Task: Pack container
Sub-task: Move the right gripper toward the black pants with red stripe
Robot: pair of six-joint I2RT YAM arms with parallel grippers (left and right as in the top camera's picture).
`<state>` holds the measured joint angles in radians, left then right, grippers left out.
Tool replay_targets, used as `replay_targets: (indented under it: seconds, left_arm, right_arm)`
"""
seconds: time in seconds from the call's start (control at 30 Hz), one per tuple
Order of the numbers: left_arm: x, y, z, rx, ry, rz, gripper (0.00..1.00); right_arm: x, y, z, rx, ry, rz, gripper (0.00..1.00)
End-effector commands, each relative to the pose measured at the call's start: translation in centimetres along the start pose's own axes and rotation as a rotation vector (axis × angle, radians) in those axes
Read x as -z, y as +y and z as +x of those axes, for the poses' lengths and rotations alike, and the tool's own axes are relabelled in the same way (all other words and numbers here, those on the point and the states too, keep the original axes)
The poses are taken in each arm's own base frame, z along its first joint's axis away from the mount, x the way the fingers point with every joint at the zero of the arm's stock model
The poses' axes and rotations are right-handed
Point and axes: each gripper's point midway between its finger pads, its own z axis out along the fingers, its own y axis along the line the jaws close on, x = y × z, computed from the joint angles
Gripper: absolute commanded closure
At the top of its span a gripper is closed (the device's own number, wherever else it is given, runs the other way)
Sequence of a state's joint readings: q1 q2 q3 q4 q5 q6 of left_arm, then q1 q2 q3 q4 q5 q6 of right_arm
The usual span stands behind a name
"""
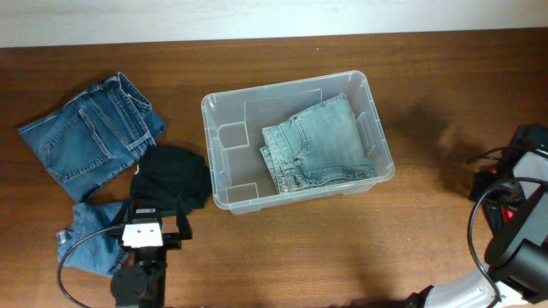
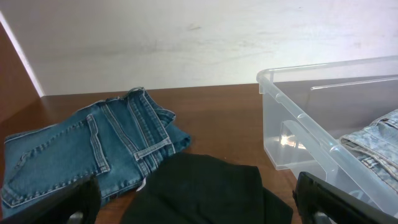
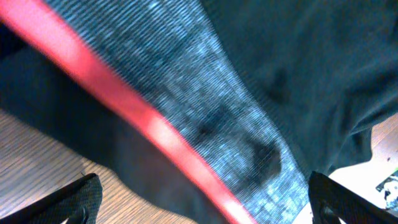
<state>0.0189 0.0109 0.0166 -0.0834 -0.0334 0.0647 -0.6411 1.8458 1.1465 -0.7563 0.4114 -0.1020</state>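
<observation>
A robotics lab bench is indicated: a wooden table [image 1: 291,257] is set against a plain white wall [image 2: 186,43], with a cabled left arm [image 1: 139,257] mounted there.

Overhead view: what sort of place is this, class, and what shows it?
Probably a robotics lab bench for packing clothes: a wooden table, a clear container holding folded jeans, and a robot arm at the table's edge.
</observation>
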Motion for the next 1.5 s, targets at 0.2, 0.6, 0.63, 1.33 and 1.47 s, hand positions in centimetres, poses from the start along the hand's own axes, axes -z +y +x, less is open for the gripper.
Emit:
replay_targets:
  seconds: [0.2,0.6,0.63,1.33,1.47]
  left_arm:
    - [0.0,0.1,0.2,-0.019,0.002,-0.005,0.00]
    - [0.0,0.1,0.2,-0.019,0.002,-0.005,0.00]
    - [0.0,0.1,0.2,-0.019,0.002,-0.005,0.01]
    - [0.0,0.1,0.2,-0.019,0.002,-0.005,0.00]
    - [0.0,0.1,0.2,-0.019,0.002,-0.005,0.00]
  right_arm:
    - [-0.5,3.7,-0.4,-0.106,-0.031,-0.447,0.02]
    - [-0.8,9.5,1.1,-0.078,0.063,-0.702,0.01]
    - [-0.8,9.8,1.2,-0.077,0.070,-0.712,0.01]
    - [2.4,18.4,-0.8,0.118,-0.038,-0.656,0.05]
    - [2.0,16.6,-2.3,0.128,-0.082,-0.503,0.05]
